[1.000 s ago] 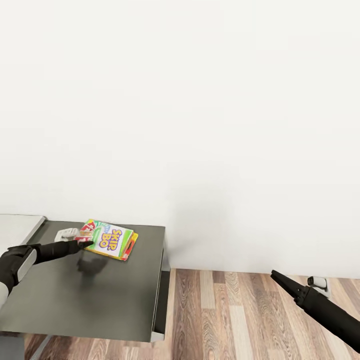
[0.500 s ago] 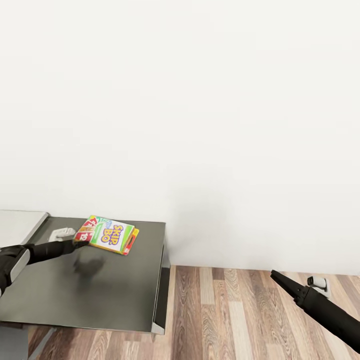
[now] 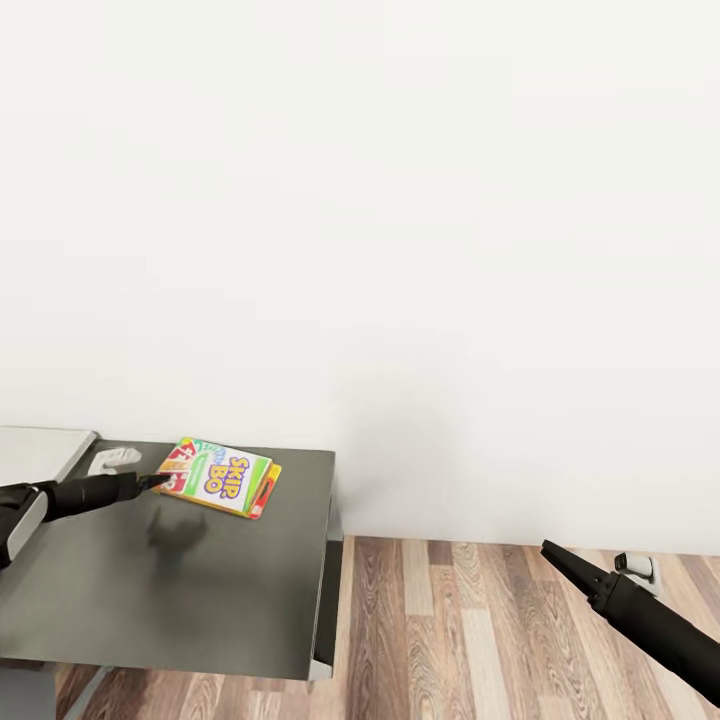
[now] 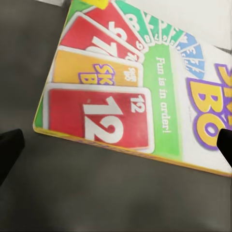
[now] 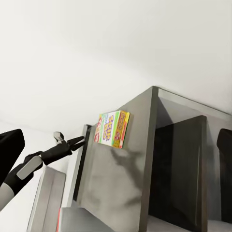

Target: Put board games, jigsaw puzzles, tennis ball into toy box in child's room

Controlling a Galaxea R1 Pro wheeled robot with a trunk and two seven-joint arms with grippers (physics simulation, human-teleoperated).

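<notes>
**Left gripper at the SKIP BO box's edge**

Head view: the SKIP BO board game point(image 3: 223, 476) lies flat on the dark grey section of the table point(image 3: 200, 590), near the wall. The left gripper point(image 3: 160, 481) reaches its near-left corner; fingers released or clenched, I cannot tell. The right gripper point(image 3: 550, 551) hangs over the wood floor point(image 3: 480, 640), tips spread wide apart.

Left wrist view: the box point(image 4: 140, 101) sits between 2 spread fingertips point(image 4: 9, 147), not grasped.

Right wrist view: box point(image 5: 111, 128) on the table point(image 5: 116, 179), left gripper point(image 5: 77, 141) just beside it.

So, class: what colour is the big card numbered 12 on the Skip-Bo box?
Red with white numerals, on the Skip-Bo box; clearest in the left wrist view.
</notes>
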